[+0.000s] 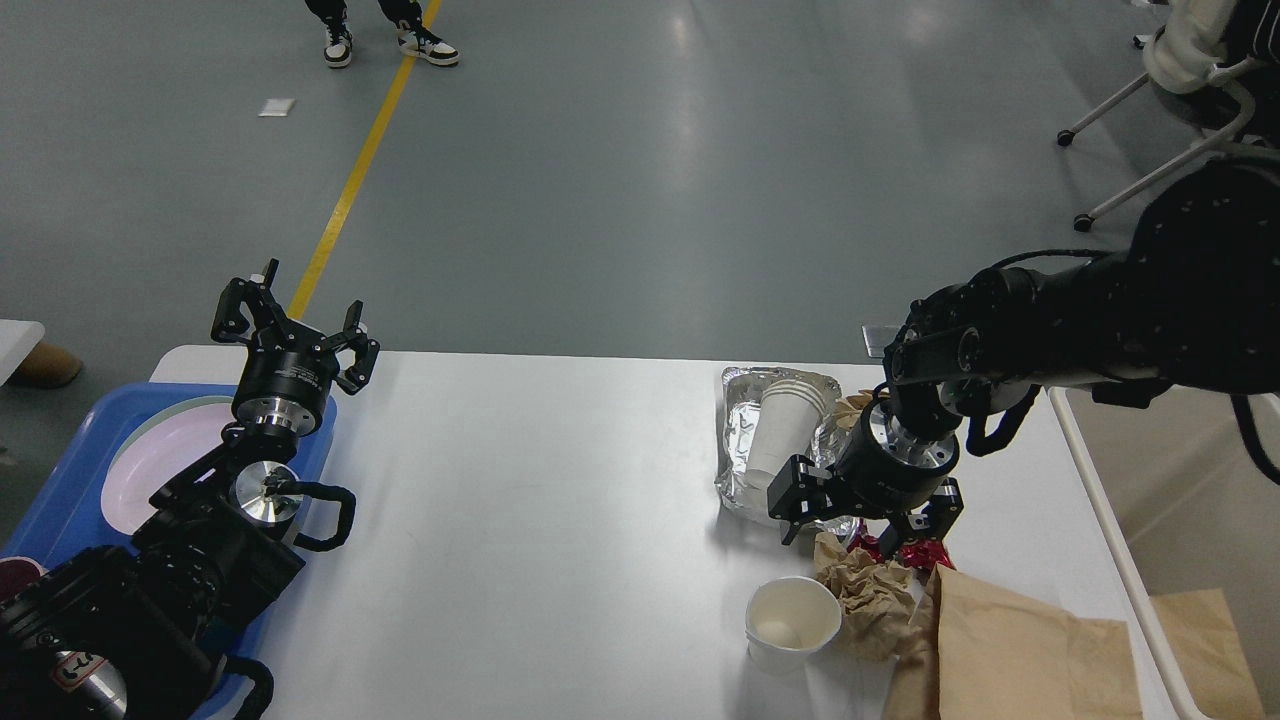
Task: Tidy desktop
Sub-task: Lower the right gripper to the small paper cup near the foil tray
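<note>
The white desktop [520,500] carries litter on its right side. A crumpled foil tray [735,430] holds a stack of white paper cups [785,425] lying on its side. An upright white paper cup [793,622] stands near the front. Beside it lie crumpled brown paper [868,592], a flat brown paper bag [1010,650] and a small red wrapper [872,548]. My right gripper [862,528] points down with its fingers spread, just above the red wrapper and the crumpled paper. My left gripper [292,325] is open and empty, raised over the table's far left corner.
A blue tray [70,470] with a pink-white plate [165,455] sits at the left edge, partly under my left arm. A beige bin [1180,500] stands beside the table on the right, with brown paper inside. A wheeled chair [1170,130] and a person's feet [385,40] are on the floor beyond.
</note>
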Robot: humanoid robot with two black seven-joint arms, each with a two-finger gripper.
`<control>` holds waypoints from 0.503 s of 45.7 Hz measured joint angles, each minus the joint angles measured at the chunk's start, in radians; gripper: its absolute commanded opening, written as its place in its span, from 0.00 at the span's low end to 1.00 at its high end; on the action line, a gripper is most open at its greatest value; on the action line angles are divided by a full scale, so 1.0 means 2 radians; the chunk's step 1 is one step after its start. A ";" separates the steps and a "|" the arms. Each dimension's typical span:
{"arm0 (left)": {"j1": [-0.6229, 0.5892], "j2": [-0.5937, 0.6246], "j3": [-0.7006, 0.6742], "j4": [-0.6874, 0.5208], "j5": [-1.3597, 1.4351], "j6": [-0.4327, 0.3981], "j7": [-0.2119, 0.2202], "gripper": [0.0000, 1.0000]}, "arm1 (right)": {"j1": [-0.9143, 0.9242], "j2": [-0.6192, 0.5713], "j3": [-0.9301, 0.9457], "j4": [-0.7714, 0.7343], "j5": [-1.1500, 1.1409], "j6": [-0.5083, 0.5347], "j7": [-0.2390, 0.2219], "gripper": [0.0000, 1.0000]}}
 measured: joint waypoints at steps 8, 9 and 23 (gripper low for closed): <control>0.000 0.000 0.000 0.000 0.000 0.000 0.000 0.97 | -0.013 0.003 0.000 0.000 -0.015 -0.002 -0.002 1.00; 0.000 0.000 0.000 0.000 0.000 0.000 0.000 0.96 | -0.016 0.004 0.000 0.000 -0.018 -0.002 -0.003 1.00; 0.000 0.000 0.000 0.000 0.000 0.000 0.000 0.96 | -0.049 0.012 0.000 0.000 -0.036 -0.017 -0.013 1.00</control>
